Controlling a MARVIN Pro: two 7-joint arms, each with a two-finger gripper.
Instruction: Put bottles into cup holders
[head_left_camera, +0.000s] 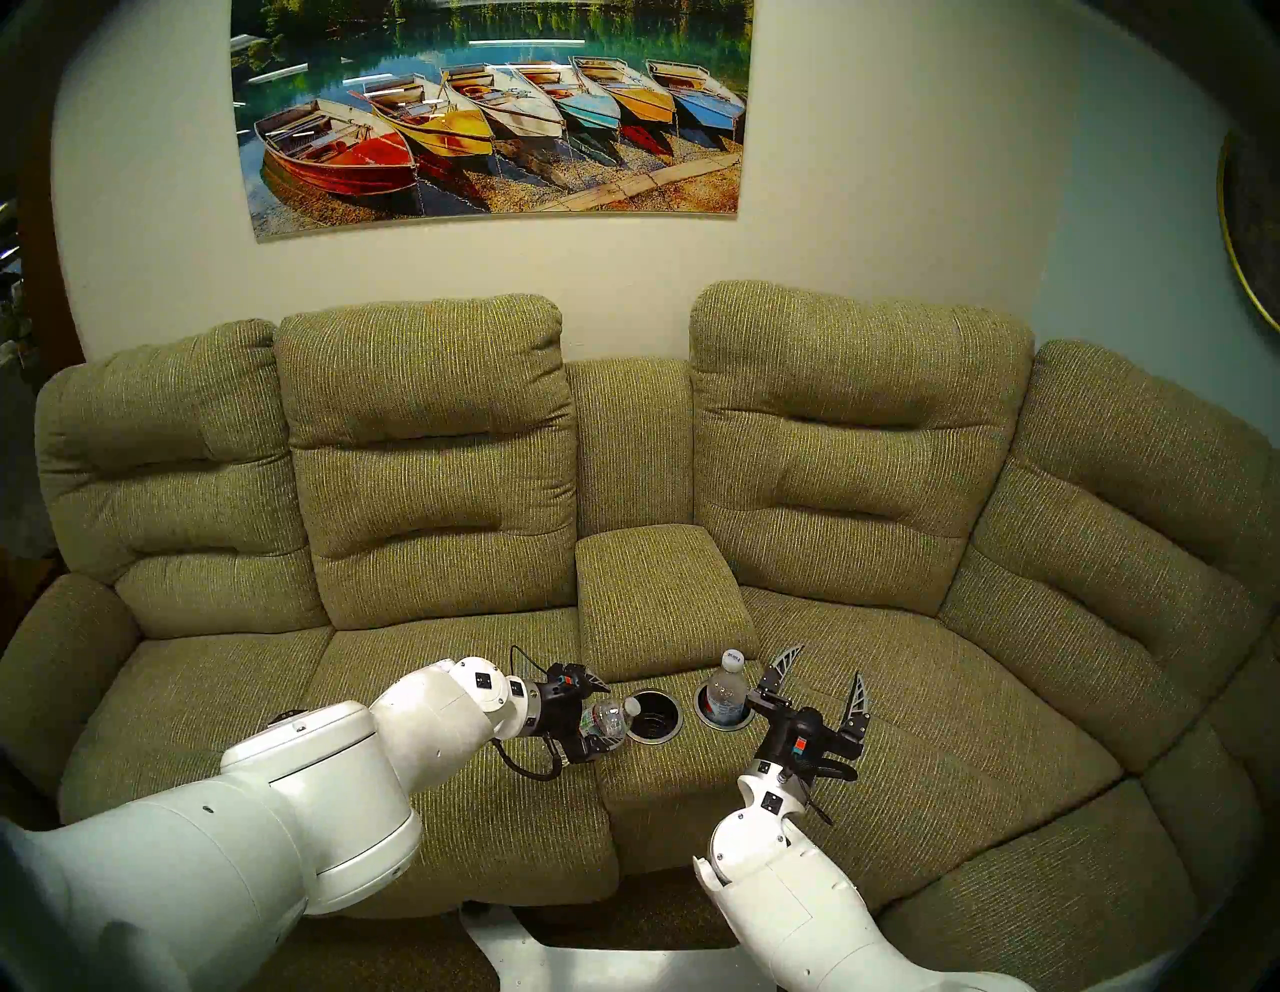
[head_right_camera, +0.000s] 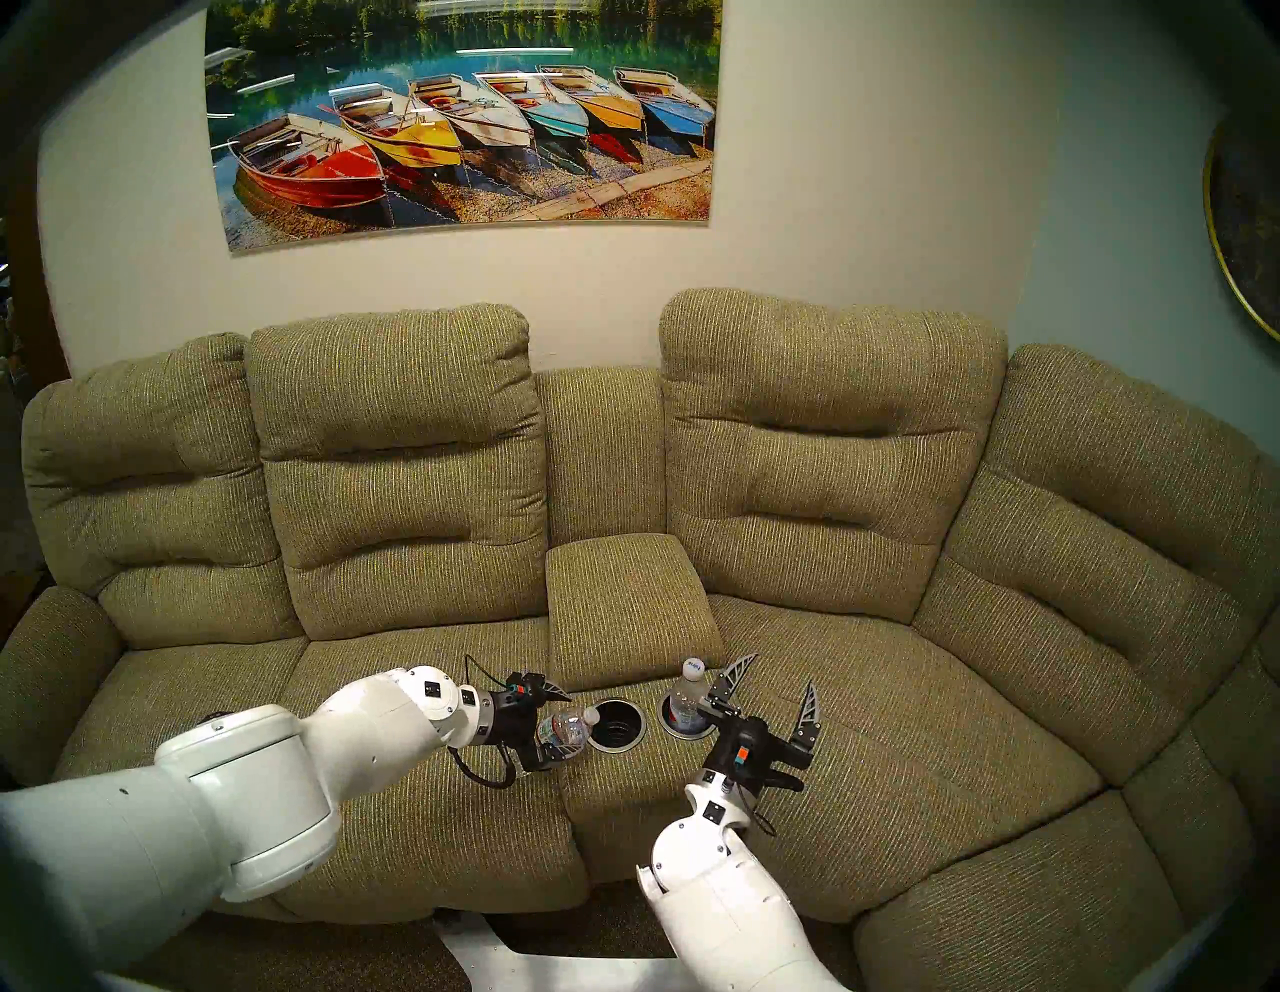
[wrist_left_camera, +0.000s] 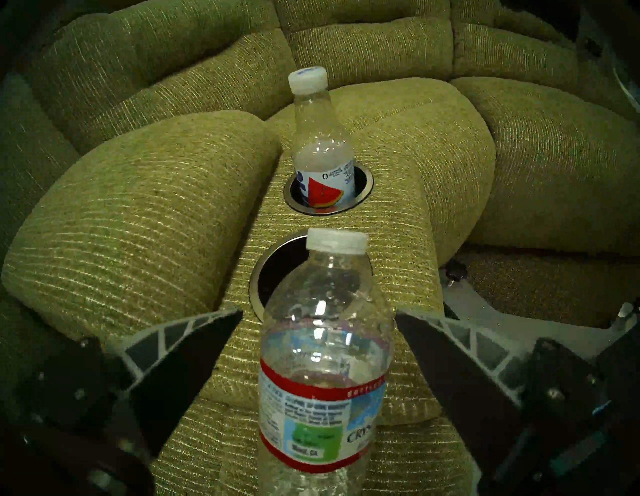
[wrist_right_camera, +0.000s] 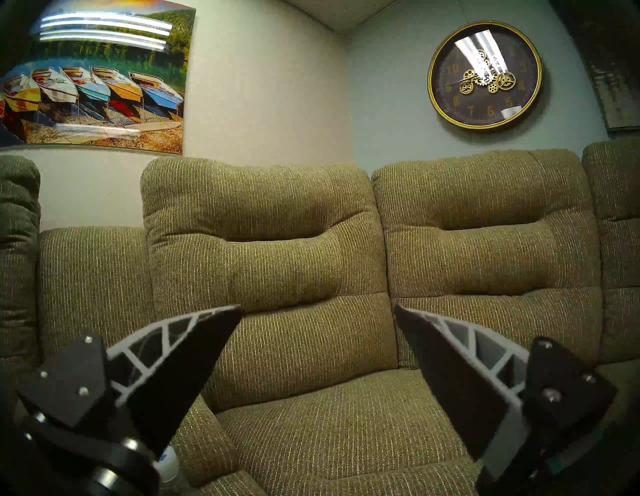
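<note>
Left hand open around tilted bottle (head_left_camera: 604, 720), beside empty cup holder (head_left_camera: 654, 717)

You see: sofa (head_left_camera: 443, 485) ribbed matt cloth | water bottles (wrist_left_camera: 325, 346) clear glossy plastic | cup holder (head_left_camera: 650, 717) rims brushed metal

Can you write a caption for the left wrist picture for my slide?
One bottle stands in the far cup holder while another bottle lies between open jaws.

We are seeing left gripper (head_right_camera: 558, 720) open around tilted bottle (head_right_camera: 569, 728) beside empty cup holder (head_right_camera: 618, 724); second bottle (head_right_camera: 688, 696) standing in neighbouring cup holder (head_right_camera: 666, 723).
</note>
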